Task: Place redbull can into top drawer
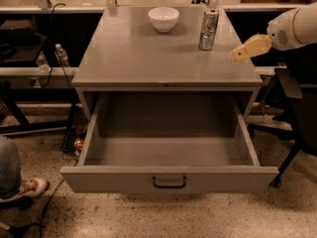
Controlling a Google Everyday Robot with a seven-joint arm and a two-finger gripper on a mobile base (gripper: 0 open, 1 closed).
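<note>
The redbull can (208,29), slim and silver, stands upright on the back right of the grey cabinet's top. The top drawer (168,178) is pulled fully open below, with nothing showing inside and a dark bar handle on its front panel. My gripper (238,54) with tan fingers reaches in from the right edge of the view. It hovers above the cabinet's right side, a short way right of and in front of the can, not touching it.
A white bowl (163,19) sits at the back middle of the cabinet top (138,58). A black chair (297,113) stands to the right. A person's leg and shoe (20,182) are at the lower left. A water bottle (61,56) and cables lie left.
</note>
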